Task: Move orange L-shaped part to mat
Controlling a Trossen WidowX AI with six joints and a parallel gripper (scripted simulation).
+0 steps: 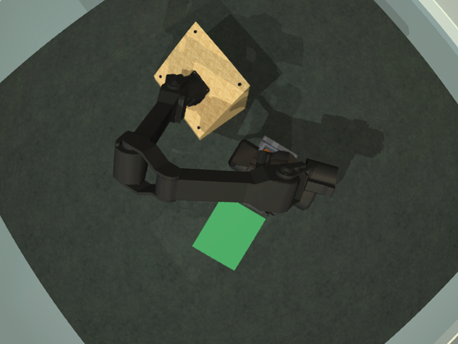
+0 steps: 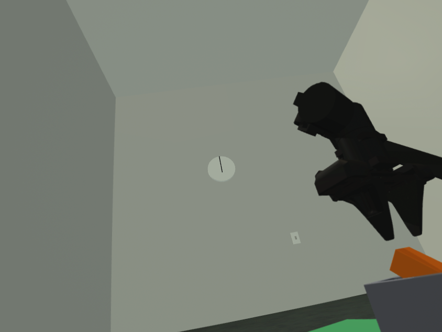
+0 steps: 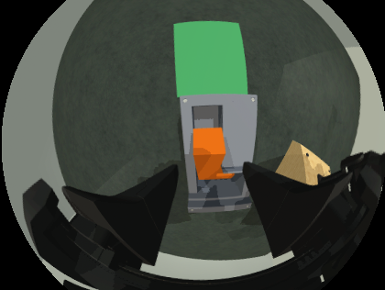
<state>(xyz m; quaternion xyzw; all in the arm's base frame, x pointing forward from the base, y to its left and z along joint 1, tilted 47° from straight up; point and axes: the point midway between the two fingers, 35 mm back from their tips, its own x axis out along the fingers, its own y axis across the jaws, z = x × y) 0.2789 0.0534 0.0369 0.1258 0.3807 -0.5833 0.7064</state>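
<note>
The orange L-shaped part (image 1: pixel 266 150) (image 2: pixel 410 262) (image 3: pixel 209 139) sits tilted in the grey tray (image 1: pixel 283 146) (image 2: pixel 407 303) (image 3: pixel 240 119). Its end nearer the mat stands up out of the pocket, and its L-shaped end is low at the other side. My gripper (image 2: pixel 403 237) (image 3: pixel 211 168) is open and empty, above the part and not touching it. In the wrist view its fingers stand either side of the part. The green mat (image 1: pixel 228 234) (image 2: pixel 350 327) (image 3: pixel 211 57) lies next to the tray and bears nothing. In the top view the arm hides the fingers and most of the tray.
The wooden base block (image 1: pixel 222 72) (image 3: pixel 298 162) carries the arm and stands up to one side of the tray. The forearm passes over the tray in the top view. Pale walls surround the dark floor.
</note>
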